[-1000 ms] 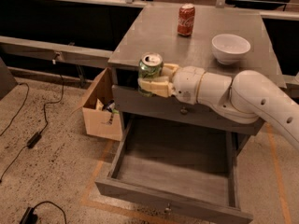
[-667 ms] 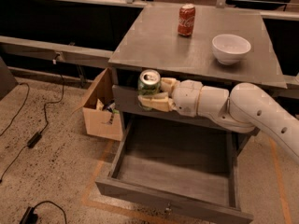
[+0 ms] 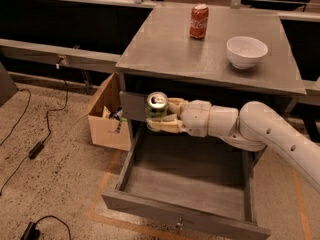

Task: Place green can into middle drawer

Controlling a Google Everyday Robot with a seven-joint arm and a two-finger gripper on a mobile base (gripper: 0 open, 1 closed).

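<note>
The green can (image 3: 156,106), mottled green with a silver top and pull-tab, is held upright in my gripper (image 3: 162,115). The cream fingers (image 3: 166,126) are shut around its sides. The can hangs above the back left part of the open middle drawer (image 3: 186,184), a wide deep grey drawer with a worn floor, tall side walls and a small front knob (image 3: 179,224). My white arm (image 3: 260,129) reaches in from the right, below the tabletop's front edge.
A red Coca-Cola can (image 3: 199,20) and a white bowl (image 3: 246,51) stand on the grey tabletop (image 3: 165,49). An open cardboard box (image 3: 107,116) sits on the floor left of the cabinet. Black cables (image 3: 30,129) lie on the floor at the left.
My gripper has lowered the green can and moved it slightly left, from beside the tabletop's edge down toward the open drawer.
</note>
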